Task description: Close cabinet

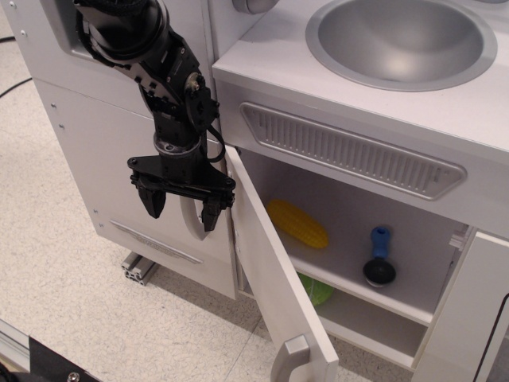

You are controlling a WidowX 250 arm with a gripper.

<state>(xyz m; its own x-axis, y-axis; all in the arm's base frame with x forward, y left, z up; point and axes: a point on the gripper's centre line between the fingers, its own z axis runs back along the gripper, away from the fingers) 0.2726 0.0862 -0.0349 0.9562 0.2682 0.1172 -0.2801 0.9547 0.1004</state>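
Cabinet door (274, 278) hanging wide open, swung out under sink (402, 36). I'm holding claw (183, 203) spread, empty, on door's outer side near hinge edge, lining up for push shut. Corn (297, 224) sitting inside.

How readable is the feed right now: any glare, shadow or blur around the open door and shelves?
In the observation.image view, lighting is even and soft; the sink shows mild sheen, no harsh glare. The cabinet interior is shaded but legible: corn stays clear. The door edge and gripper are sharp; bottom handle is cropped.
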